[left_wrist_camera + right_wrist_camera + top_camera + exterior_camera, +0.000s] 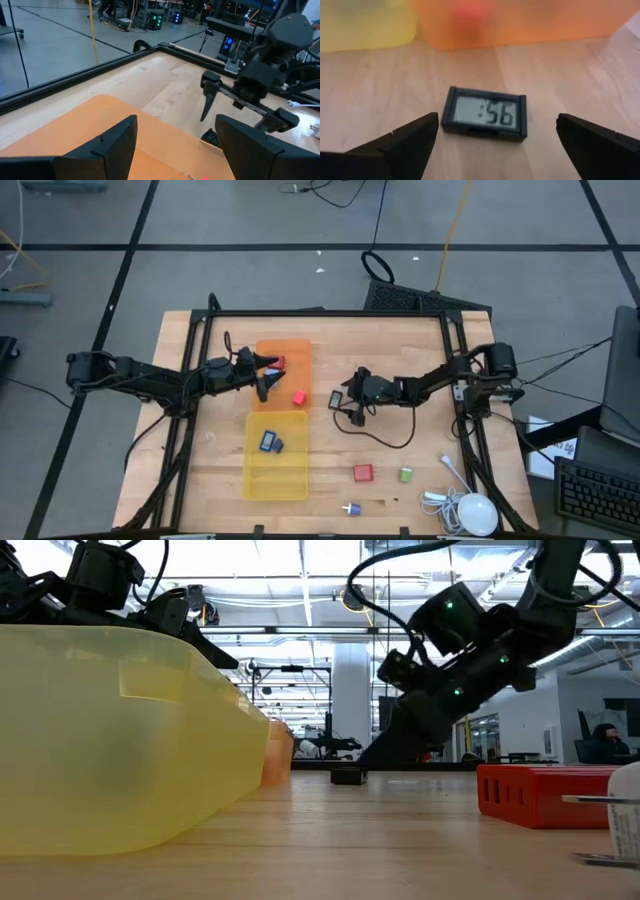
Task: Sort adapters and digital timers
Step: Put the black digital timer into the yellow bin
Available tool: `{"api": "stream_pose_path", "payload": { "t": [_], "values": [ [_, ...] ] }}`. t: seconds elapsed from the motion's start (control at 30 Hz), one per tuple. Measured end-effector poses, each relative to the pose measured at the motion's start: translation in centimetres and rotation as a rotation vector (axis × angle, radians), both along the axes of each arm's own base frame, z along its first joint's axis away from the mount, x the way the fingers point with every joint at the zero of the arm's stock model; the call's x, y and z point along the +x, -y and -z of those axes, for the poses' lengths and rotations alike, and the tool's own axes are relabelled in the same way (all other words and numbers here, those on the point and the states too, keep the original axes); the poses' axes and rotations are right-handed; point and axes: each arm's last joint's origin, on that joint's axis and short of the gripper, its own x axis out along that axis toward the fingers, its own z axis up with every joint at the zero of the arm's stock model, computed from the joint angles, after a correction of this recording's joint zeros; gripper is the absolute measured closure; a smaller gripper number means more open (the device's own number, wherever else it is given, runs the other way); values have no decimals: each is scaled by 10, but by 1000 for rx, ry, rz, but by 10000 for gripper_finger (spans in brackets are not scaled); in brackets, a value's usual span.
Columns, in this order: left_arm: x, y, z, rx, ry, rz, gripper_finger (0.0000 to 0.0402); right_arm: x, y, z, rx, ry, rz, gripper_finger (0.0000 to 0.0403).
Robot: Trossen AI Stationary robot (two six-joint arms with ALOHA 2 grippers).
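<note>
My right tool (492,142) stands wide open over a black digital timer (485,116) lying flat on the worktop (400,340) near its middle, display up, reading ":56", long axis across my fingers. My left tool (268,374), partly open and empty, hovers over the orange tray (296,348) holding red adapters (299,397).

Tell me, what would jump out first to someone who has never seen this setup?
Two bright trays side by side mid-table: an orange tray and a yellow tray. The left gripper hangs open over the orange one. Beside the trays, the right gripper hovers open over a small digital timer lying on the wood.
</note>
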Motion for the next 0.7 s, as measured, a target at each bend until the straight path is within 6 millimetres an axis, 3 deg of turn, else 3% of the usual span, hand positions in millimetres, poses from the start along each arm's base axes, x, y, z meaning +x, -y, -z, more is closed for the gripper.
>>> {"api": "stream_pose_path", "payload": {
  "t": [0.37,0.57,0.7],
  "values": [
    [0,0,1,0,-7,-5,133,21,0,19,44,-34,-39,25],
    [0,0,1,1,-7,-5,133,19,3,20,48,-60,-27,29],
    [0,0,1,2,-7,-5,133,16,6,17,49,-93,-21,58]
  ]
}}
